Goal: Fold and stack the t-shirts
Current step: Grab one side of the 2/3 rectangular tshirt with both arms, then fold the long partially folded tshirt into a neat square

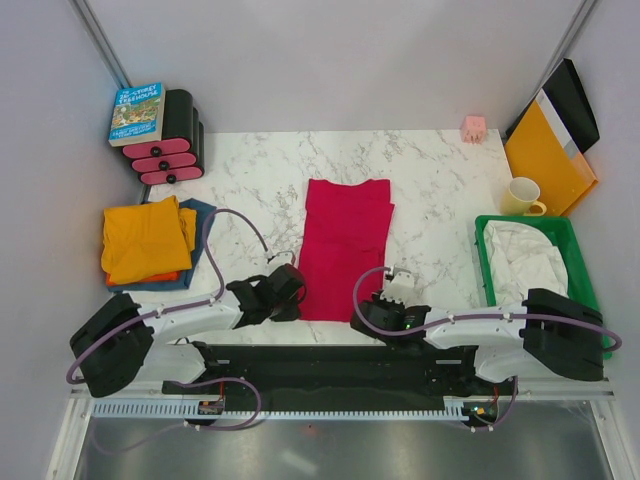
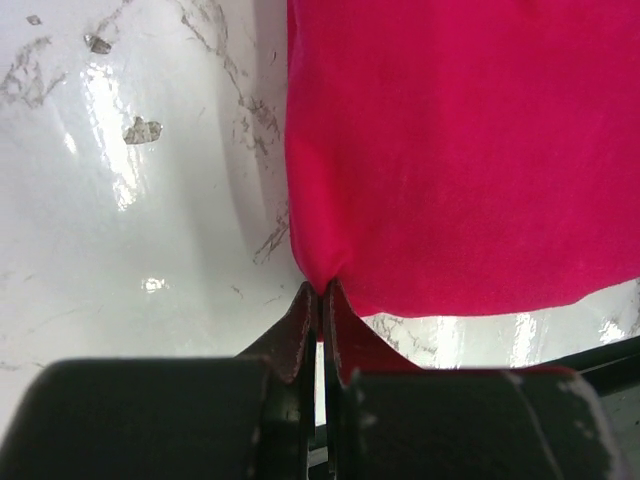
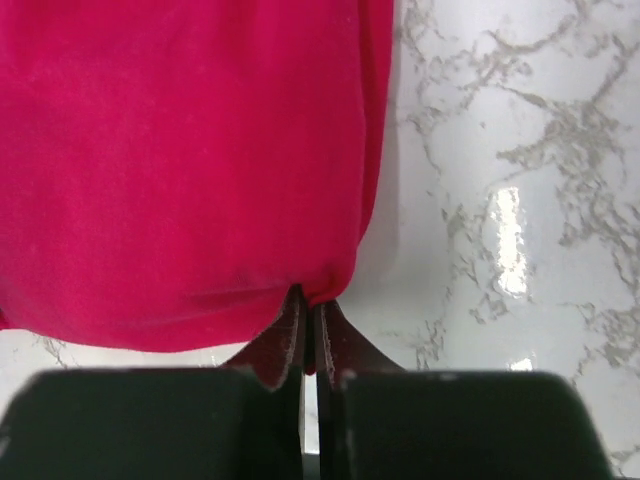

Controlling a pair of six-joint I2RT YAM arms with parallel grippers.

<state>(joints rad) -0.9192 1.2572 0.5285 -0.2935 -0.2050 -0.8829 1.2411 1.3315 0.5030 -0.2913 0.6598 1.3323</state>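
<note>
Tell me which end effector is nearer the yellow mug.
Right. The right end effector pinches the near right corner of the red t-shirt, toward the mug; the left end effector pinches its near left corner, farther away.

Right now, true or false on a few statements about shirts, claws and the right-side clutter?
1. The left claw and the right claw are each shut on a near corner of the red shirt. True.
2. The orange shirt lies under the blue shirt. False: the orange shirt is on top, and the blue shirt shows beneath it.
3. The bin holds a white cloth. True.
4. The mug sits inside the bin. False: it stands on the table, just beyond the bin's far edge.
</note>
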